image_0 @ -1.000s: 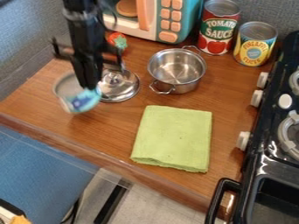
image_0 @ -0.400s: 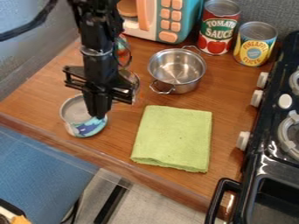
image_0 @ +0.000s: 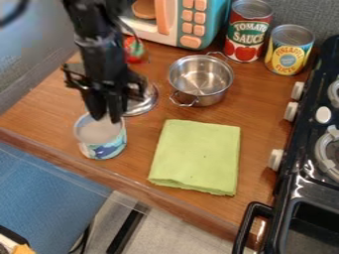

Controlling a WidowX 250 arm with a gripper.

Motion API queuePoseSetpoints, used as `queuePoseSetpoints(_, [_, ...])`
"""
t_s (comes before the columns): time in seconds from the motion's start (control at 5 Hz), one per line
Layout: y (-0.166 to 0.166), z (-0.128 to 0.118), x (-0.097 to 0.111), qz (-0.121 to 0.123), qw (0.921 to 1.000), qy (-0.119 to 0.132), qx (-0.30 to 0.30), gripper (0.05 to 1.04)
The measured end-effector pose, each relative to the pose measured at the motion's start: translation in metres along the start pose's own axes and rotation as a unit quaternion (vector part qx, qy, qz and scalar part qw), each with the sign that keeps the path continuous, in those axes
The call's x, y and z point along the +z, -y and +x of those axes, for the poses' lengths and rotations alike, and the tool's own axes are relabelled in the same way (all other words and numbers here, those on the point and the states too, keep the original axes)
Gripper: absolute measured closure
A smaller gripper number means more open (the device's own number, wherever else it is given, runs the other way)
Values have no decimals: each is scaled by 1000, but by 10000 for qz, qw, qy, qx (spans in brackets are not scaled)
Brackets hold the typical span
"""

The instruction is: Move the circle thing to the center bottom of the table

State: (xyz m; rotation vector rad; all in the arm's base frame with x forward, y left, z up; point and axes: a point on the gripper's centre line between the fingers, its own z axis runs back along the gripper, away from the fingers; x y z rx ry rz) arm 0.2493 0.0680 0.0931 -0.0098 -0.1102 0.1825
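Parted and apparently grasping nothing, the fingers [image_0: 107, 119] hang at the far rim of the round tin [image_0: 106, 150], which stands upright below them on the bench [image_0: 138, 149], its blue-and-white patterned label showing, perhaps set there because the green cloth [image_0: 197, 156], off to their right in view, covers the bottom middle. Beyond the fingers lies a metal lid [image_0: 143, 105], likely the open pot's [image_0: 200, 79]; farthest away, a red-labelled can [image_0: 248, 34] and yellow-labelled can [image_0: 289, 52] stand upright, labels outward, probably just stored.
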Motion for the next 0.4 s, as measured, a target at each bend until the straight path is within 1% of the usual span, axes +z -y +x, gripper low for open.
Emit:
queuePoseSetpoints(0.2, [0, 0, 12, -119, 9998, 107, -109, 247])
queuePoseSetpoints(0.4, [-1, 0, 12, -47, 9996, 103, -253, 73])
